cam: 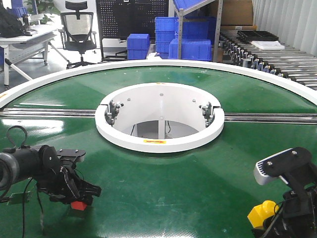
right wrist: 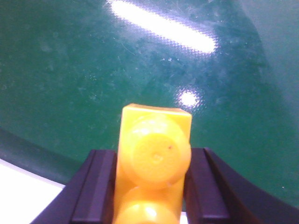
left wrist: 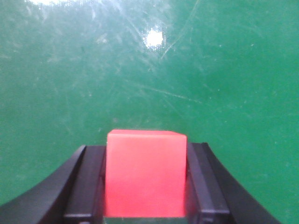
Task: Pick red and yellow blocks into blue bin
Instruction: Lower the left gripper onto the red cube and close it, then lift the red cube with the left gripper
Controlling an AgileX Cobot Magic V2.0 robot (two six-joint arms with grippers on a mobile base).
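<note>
Red plastic, smooth and sharp-edged, fills the bottom of the left wrist view. It is the small red cube, pinched between the two black fingers of the left gripper, whose jaws stand narrow and flat against its sides. The frame cuts off the fingers' lower part, so how deep the cube sits in the gripper cannot be seen. The front view shows what the wrist view cannot: the cube is low at the near left of the glossy green round surface. Whether it touches the surface or hangs just above it is hard to tell.

The yellow studded plastic brick stands end-on in the right wrist view, blurred by closeness. One round stud shows whole and a second is cut off at the bottom edge. The right gripper clamps it between narrow black fingers. In the front view a flat yellow end and a round stud show at the near right, partly hidden by the black gripper body and cables.

Up close the surface is finely scratched and carries bright reflections of lamps. A raised white ring sits at its centre. Stacked blue plastic crates stand well beyond its far rim, and which of them is the bin cannot be told.
</note>
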